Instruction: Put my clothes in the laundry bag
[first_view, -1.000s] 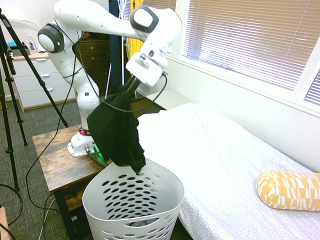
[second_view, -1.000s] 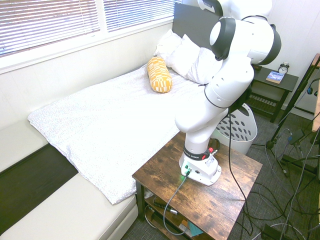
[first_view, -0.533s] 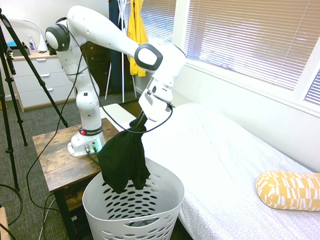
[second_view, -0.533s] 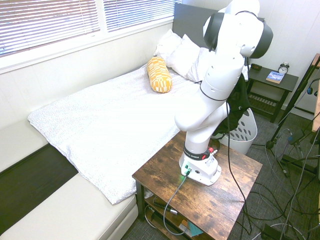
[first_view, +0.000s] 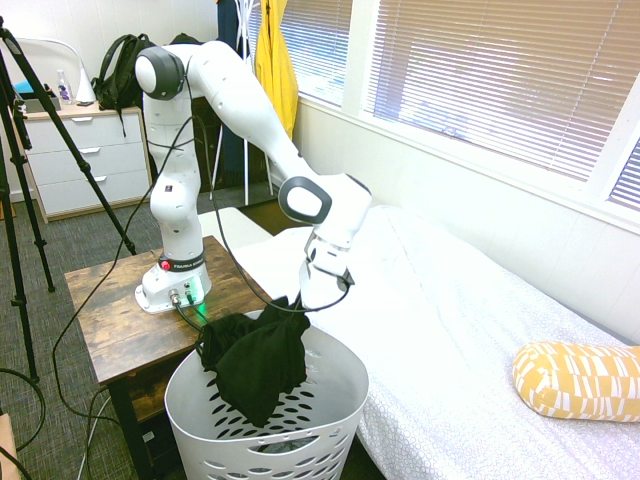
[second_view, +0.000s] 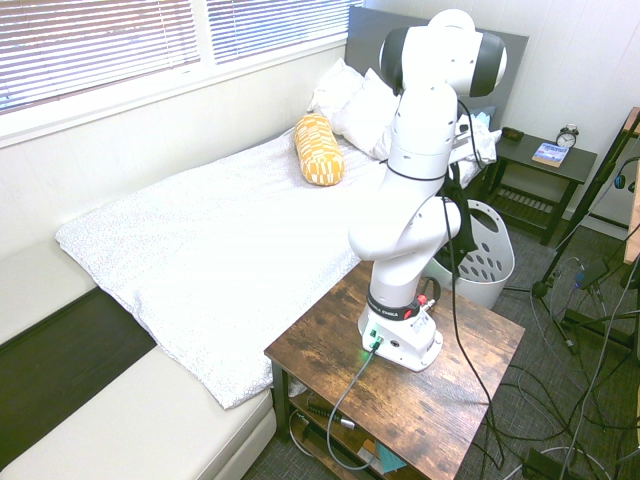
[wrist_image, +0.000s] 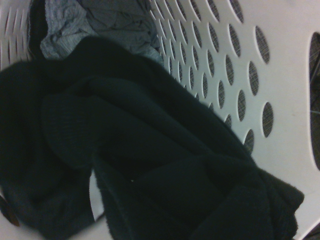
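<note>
Laundry bag (first_view: 268, 420): tall white perforated basket, on the floor between the wooden side table (first_view: 110, 310) and the bed (first_view: 450, 320). Its wavy rim touches or nearly touches the table edge on one side and the bed's hanging cover on the other. Mouth open upward; the half nearer the bed is free, the half nearer the table is taken up by fabric.

Clothes (first_view: 255, 362): black garment, bunched, its lower part inside the basket, a fold draped on the rim nearest the table. The wrist view shows it spread across the perforated inner wall, with grey-blue fabric (wrist_image: 107, 22) lying deeper in the basket.

Gripper (first_view: 296, 303): fingers hidden by the cloth; closed tight on the clothes' top edge, just above the basket rim, pointing steeply down.

Surroundings: yellow patterned bolster (first_view: 580, 380) far along the bed; white pillows (second_view: 375, 110) at its head; yellow garment (first_view: 275, 65) hanging beside the window blinds (first_view: 490, 75); white dresser (first_view: 75, 155) behind the arm; dark nightstand (second_view: 540, 165) beyond the basket in the second exterior view. That view has the arm's own links covering most of the basket.

Change from a second ago: the gripper has dropped from well above the basket to its rim; the garment, then hanging free with only its hem at the mouth, is now largely inside.
</note>
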